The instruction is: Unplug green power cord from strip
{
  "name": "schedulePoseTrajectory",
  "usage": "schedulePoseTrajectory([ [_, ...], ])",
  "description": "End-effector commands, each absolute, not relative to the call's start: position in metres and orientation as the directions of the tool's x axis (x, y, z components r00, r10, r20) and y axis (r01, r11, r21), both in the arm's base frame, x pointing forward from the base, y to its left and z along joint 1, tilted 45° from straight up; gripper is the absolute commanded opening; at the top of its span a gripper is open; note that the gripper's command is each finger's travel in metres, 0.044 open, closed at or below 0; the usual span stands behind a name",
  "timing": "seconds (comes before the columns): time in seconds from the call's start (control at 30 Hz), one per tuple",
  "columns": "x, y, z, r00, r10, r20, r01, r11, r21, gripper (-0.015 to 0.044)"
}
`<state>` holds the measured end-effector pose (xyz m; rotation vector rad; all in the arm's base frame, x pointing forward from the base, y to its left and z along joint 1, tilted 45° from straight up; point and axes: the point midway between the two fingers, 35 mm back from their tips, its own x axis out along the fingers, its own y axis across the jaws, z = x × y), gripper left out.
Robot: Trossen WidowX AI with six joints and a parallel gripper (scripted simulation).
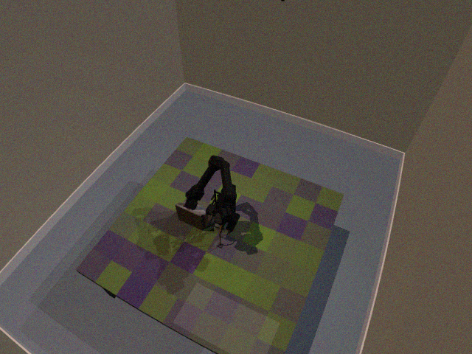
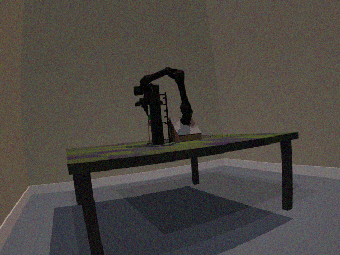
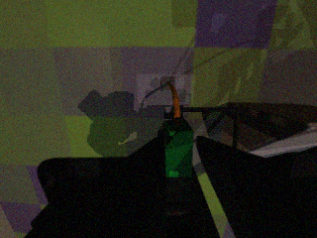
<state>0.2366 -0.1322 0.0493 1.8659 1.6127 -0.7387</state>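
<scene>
A green plug [image 3: 178, 151] [image 2: 149, 118] with an orange cord [image 3: 175, 99] [image 2: 149, 134] hanging from it shows in the wrist view and the exterior view. My gripper [image 3: 177, 141] [image 2: 147, 113] is partly open and points down at the plug. The plug shows between the two dark fingers, near the left one, with a gap beside the right one. A tall dark upright block [image 2: 156, 120], seemingly the power strip, stands right beside the plug. The picture is too dark to tell whether the plug sits in it. In the top view the arm hides the plug.
A thin dark rack [image 2: 166, 108] with short side pegs stands close beside the upright block. The arm's base stands on a wedge-shaped box [image 1: 189, 218] [image 2: 189, 137] with a pale sloping top. All stand on a table with a green and purple checkered top [image 1: 236, 276].
</scene>
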Motion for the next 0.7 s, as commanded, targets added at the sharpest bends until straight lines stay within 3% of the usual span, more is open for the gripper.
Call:
schedulePoseTrajectory([
  [0.0, 0.2372, -0.1265, 0.0455, 0.125, 0.687, -0.716, 0.991, -0.124, 0.053, 0.016],
  [0.13, 0.2373, -0.1258, 0.0447, 0.125, 0.687, -0.716, 0.991, -0.124, 0.053, 0.016],
  [0.27, 0.2369, -0.1279, 0.0457, 0.122, 0.685, -0.719, 0.991, -0.118, 0.056, 0.0055],
  [0.67, 0.237, -0.1299, 0.044, 0.122, 0.685, -0.719, 0.991, -0.119, 0.056, 0.0],
])
